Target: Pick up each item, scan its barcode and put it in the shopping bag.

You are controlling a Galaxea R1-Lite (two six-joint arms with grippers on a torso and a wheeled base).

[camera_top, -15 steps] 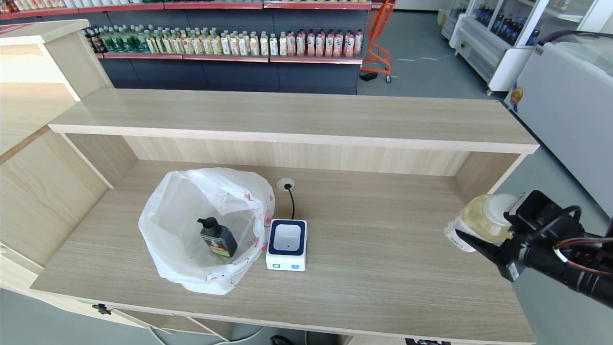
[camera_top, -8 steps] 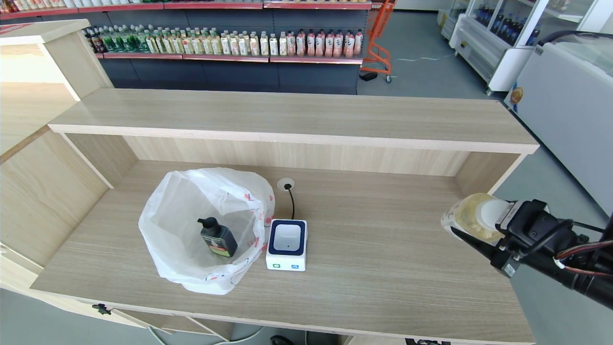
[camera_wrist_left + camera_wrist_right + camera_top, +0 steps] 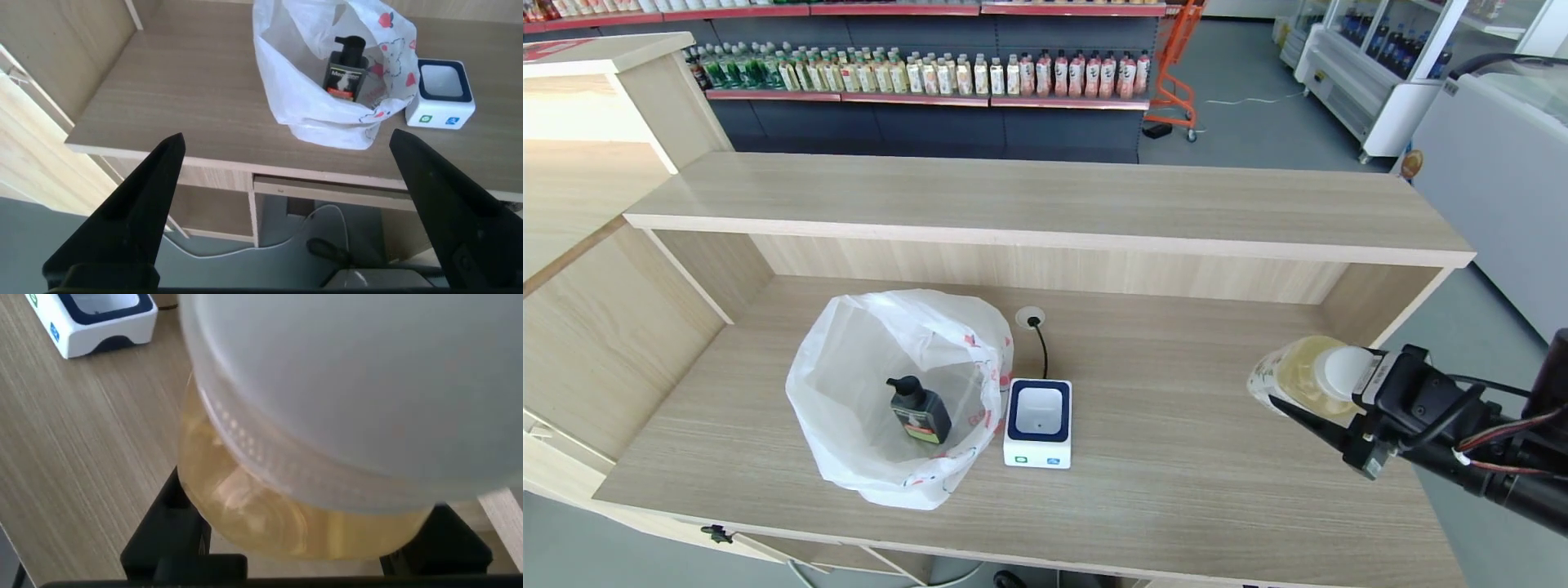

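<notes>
Counter (image 3: 1176, 498): wooden, below the right fingers and ahead of the left ones.
Bag (image 3: 837, 412): white, mouth open, on the counter ahead of the left fingers, well left of the right ones.
Left gripper (image 3: 286, 140): fingers spread wide, holding nothing, off the counter's near edge.
Right gripper (image 3: 1290, 394): fingers clamped on the jar, over the counter's right end.
Scanner (image 3: 1038, 422): just beside the bag, between it and the right fingers.
Jar (image 3: 1303, 369): yellowish, white-capped, tilted, between the right fingers.
Bottle (image 3: 920, 410): black, pump-topped, inside the bag.
</notes>
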